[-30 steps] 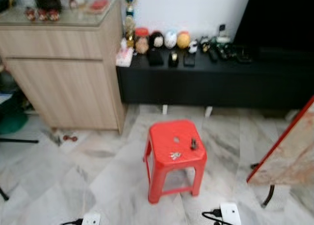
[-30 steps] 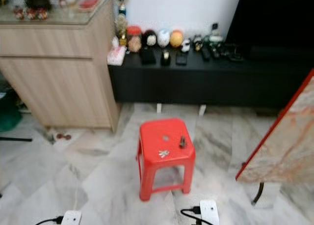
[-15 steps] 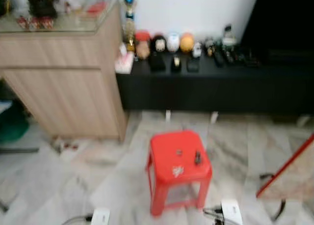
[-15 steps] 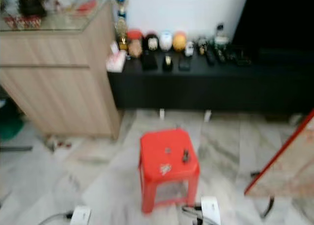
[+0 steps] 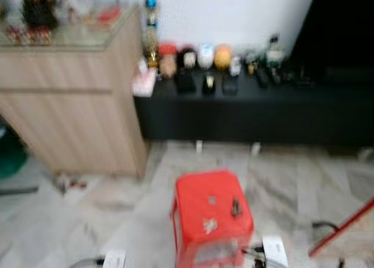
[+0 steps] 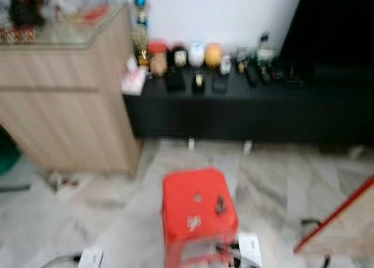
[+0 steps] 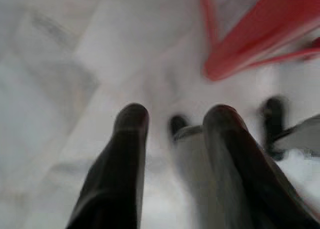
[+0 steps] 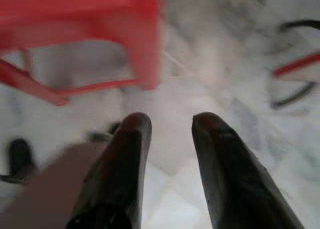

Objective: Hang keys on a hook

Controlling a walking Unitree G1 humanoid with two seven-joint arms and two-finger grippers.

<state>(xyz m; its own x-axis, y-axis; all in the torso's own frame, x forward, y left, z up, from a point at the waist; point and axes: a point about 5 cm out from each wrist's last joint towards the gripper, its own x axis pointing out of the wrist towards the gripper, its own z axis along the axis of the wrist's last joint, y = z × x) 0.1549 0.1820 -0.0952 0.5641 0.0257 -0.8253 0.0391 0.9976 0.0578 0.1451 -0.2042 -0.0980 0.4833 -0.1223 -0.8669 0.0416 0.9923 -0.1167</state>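
On the floor, centre: one red plastic stool point(image 5: 211, 215), on pale marble tiles point(image 5: 117, 215); picture blurred.
Keys: one small pale bunch point(image 5: 210, 224) lying on the stool top, toward its near edge.
Beside the keys: one small dark object point(image 5: 235, 207) standing on the stool top, near the keys but apart; too blurred to name.
Left gripper: point(image 7: 172, 121) hangs low, pointing down at the floor tiles, its two black fingers point(image 7: 131, 124) spread with a gap between them, nothing held; a red stool leg shows beyond it.
Right gripper: point(image 8: 172, 124) likewise low and pointing at the floor, two fingers point(image 8: 212, 126) parted, empty; the stool's legs and crossbar lie just beyond its tips.
Behind the stool: one long black low cabinet point(image 5: 251, 107) against the white wall, a row of small round figurines point(image 5: 196, 56) and dark gadgets along its top; count unclear in the blur.
Left of that: one light wooden cabinet point(image 5: 73, 98) with a glass top carrying ornaments.
Far right: one red-edged board point(image 5: 345, 227) leaning, only partly seen.
Near edge of floor: two white plug blocks point(image 5: 273, 250) with black cables, one either side of the stool.
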